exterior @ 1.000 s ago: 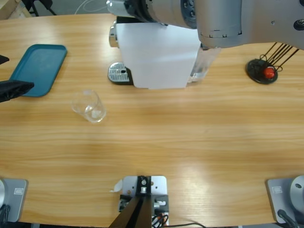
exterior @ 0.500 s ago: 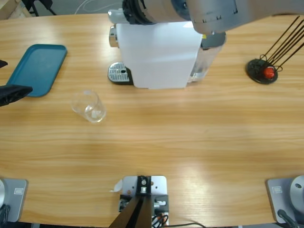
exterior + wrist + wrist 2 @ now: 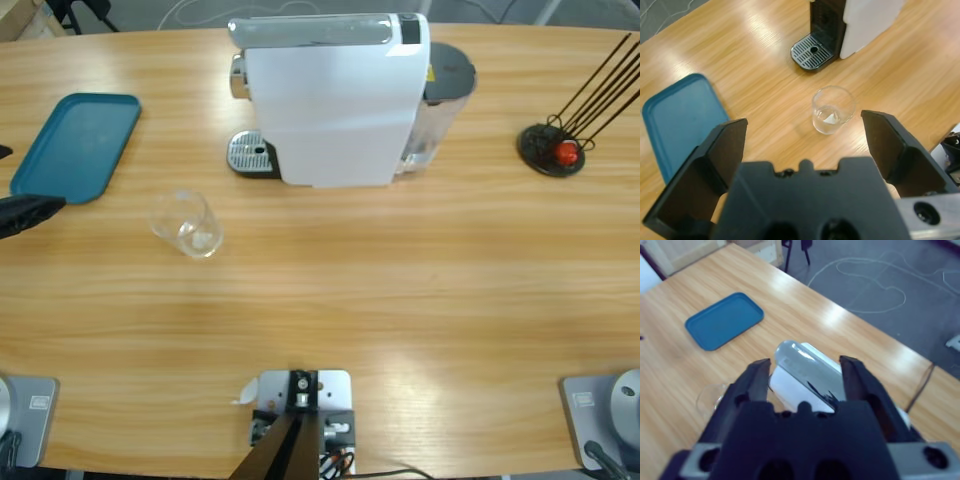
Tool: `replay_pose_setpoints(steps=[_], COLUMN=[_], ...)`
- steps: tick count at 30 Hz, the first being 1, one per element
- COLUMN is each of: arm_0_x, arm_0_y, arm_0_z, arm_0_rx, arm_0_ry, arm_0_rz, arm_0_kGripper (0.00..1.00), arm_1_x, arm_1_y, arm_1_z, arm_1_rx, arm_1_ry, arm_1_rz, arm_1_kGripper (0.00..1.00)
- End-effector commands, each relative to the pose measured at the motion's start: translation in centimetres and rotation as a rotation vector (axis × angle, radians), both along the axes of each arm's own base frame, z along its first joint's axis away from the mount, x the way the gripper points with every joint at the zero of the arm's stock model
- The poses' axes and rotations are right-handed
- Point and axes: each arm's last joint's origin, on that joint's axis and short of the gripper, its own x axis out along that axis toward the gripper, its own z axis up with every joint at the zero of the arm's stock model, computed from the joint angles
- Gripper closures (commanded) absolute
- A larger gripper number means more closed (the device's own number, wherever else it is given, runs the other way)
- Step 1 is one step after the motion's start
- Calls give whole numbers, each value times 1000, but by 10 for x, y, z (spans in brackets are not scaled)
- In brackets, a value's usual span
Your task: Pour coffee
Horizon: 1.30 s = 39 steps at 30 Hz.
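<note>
Wooden tabletop [image 3: 400, 290] carries a white coffee machine [image 3: 335, 100] with a silver top handle, its round metal drip tray [image 3: 250, 153] facing the left gripper [image 3: 805, 131]. That gripper's fingers [image 3: 725, 150] stand wide apart with nothing between them, and a clear glass tumbler [image 3: 833, 110] sits upright on the wood ahead of them, framed in the gap and well clear of both tips. Only a pale glint shows in the tumbler's bottom; it holds no coffee. Beyond the tumbler, further out from the fingers, lies the drip tray at the machine's foot. A teal tray [image 3: 682, 122] lies flat beside the left-hand finger.

From the high camera, just the black tip of the left gripper [image 3: 25, 213] pokes in at the table's edge, just beside the teal tray [image 3: 78, 145] and apart from the tumbler [image 3: 186, 224].

The right gripper [image 3: 805, 371] looks down from above the machine, its fingers [image 3: 752, 385] open at a moderate width and empty, the silver handle [image 3: 802, 362] seen between them, below. A black wire stand with a red knob [image 3: 560, 148] sits past the machine's water tank [image 3: 440, 110].
</note>
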Motion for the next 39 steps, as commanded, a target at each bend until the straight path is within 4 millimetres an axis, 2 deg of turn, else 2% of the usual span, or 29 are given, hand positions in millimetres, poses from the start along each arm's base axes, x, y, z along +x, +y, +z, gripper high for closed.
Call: replay_pose_setpoints(steps=[1, 8, 12, 14, 18, 21, 24, 30, 39], arm_0_x=[-8, -5, -7, -7, -5, -7, -6, -3, -3], arm_0_y=[9, -12, -22, -22, -26, -43, -55, -55, -70], arm_0_z=[-31, -58, -78, -89, -98, -106, -110, -116, -131], arm_0_rx=[-68, -76, -80, -53, -23, -13, -16, 3, -34], arm_0_ry=[72, 110, 107, 96, 71, 75, 70, 60, 101], arm_0_rz=[88, 25, -27, -20, 6, -40, -14, 68, 68], arm_0_kGripper=[0, 0, 0, 0, 0, 0, 0, 0, 0], arm_1_x=[-61, -117, -142, -150, -150, -145, -145, -143, -135], arm_1_y=[-90, -158, -192, -202, -205, -201, -204, -203, -198], arm_1_z=[-7, -61, -75, -81, -87, -90, -92, -92, -93], arm_1_rx=[-58, -144, -175, -175, -207, -237, -250, -262, -325], arm_1_ry=[27, 147, 171, 177, 185, 194, 179, 173, 170], arm_1_rz=[34, 91, 84, 79, 47, 15, -14, -30, -84], arm_1_kGripper=[0, 0, 0, 0, 0, 0, 0, 0, 0])
